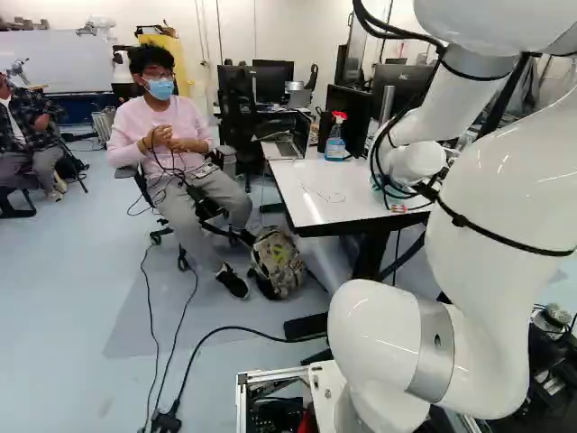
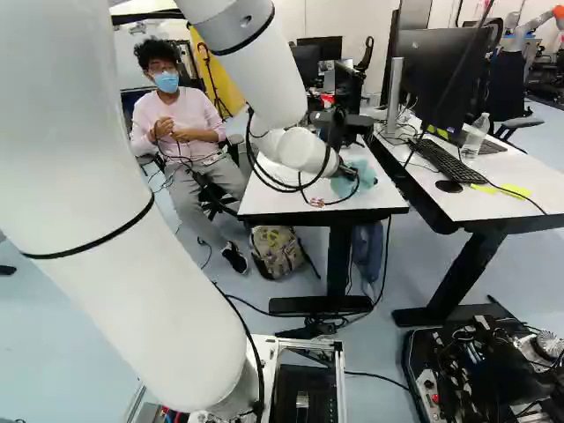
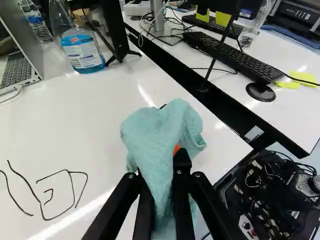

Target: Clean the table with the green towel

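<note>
White tabletop (image 3: 107, 102) extends ahead of my base, and above its near part my gripper (image 3: 156, 167) is clenched on the green towel (image 3: 160, 132), with loose folds standing out past the fingers. Whether the towel touches the surface, I cannot tell. Well apart, to one side of the towel, is the black marker drawing (image 3: 73, 190). For good wiping, I judge, I should bring the towel over these lines, lower gently until the folds press flat, then rub with short, overlapping strokes. Soft folds must meet the surface first, because hard fingers could scratch it. Farther away stand the spray bottle (image 3: 86, 52) and the laptop (image 3: 19, 70), so each stroke should finish before reaching them.
</note>
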You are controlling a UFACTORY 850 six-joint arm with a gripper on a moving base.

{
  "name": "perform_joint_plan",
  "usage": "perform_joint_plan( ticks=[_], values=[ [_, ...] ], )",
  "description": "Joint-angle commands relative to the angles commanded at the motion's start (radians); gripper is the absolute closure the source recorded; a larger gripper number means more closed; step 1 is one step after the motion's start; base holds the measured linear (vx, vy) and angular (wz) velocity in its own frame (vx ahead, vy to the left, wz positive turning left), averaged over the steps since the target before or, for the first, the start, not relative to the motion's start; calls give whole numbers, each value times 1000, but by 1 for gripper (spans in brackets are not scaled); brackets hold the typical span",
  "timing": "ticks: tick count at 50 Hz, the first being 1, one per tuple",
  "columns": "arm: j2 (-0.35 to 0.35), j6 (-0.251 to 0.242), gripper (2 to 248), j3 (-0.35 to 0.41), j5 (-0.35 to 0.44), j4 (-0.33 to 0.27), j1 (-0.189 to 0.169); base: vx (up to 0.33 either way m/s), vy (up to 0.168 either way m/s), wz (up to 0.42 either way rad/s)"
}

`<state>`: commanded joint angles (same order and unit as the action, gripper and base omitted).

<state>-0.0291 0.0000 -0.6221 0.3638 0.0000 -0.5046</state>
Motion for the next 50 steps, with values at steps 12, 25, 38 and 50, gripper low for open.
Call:
perform_joint_plan(
  ticks=[12, 25, 38, 50],
  values=[
    [17, 0, 208, -8, -42, 0, 29, 0, 0, 0],
    [8, 0, 208, -17, -77, 0, 65, 0, 0, 0],
    [-4, 0, 208, -29, -89, 0, 101, 0, 0, 0],
    [-20, 0, 208, -47, -89, 0, 133, 0, 0, 0]
  ],
)
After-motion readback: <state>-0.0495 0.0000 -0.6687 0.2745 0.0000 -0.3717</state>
